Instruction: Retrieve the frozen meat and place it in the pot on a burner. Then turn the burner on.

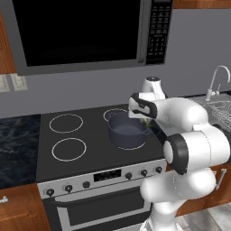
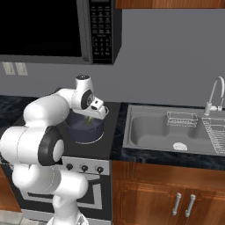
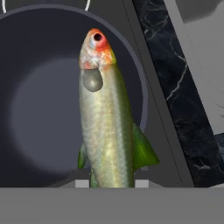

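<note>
The frozen meat (image 3: 107,118) is a small greenish-yellow fish with an orange-red head, hanging head-down from my gripper (image 3: 111,183), which is shut on its tail end. It hangs just above the right part of the pot's opening. The pot (image 1: 127,131) is round, dark blue-grey and looks bare inside; it stands on the front right of the black cooktop and hides most of the burner ring under it. In the right base view the frozen meat (image 2: 89,119) shows as a green scrap under my gripper (image 2: 90,115), over the pot (image 2: 85,131).
Two white burner rings (image 1: 66,122) (image 1: 69,149) lie left of the pot and a third (image 1: 113,112) behind it. Stove knobs (image 1: 128,176) line the front panel. A microwave (image 1: 85,31) hangs overhead. To the right are black counter, a sink (image 2: 171,132) and a faucet (image 2: 213,96).
</note>
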You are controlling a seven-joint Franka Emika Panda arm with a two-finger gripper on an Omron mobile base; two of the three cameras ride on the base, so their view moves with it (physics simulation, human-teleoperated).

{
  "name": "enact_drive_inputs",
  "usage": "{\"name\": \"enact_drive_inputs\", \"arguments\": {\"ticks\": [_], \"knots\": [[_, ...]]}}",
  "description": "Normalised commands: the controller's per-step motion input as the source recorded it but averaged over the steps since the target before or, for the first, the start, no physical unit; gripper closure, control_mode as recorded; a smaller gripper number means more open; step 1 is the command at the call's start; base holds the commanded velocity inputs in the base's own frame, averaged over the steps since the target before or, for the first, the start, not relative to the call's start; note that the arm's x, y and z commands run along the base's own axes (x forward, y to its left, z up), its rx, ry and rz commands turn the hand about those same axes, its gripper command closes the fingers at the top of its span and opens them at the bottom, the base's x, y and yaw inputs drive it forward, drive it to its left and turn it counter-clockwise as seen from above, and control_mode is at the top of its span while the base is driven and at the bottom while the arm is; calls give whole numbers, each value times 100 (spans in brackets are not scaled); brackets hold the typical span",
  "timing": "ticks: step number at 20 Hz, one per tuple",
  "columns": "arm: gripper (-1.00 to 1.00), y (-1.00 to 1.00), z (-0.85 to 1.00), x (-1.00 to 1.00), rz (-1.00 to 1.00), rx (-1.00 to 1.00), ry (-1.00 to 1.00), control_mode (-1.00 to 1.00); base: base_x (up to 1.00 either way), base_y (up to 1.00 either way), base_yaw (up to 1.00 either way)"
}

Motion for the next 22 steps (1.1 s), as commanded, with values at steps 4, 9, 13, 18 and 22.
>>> {"name": "enact_drive_inputs", "arguments": {"ticks": [4,9,13,18,22], "knots": [[100,6,-5,40,0,0,0,-100,0,0,0],[100,15,-3,24,0,0,-1,-100,0,0,0],[100,21,-11,9,-1,0,0,-100,0,0,0],[100,12,-29,0,-1,1,0,-100,0,0,0],[100,2,-24,0,0,5,0,-100,0,0,0]]}}
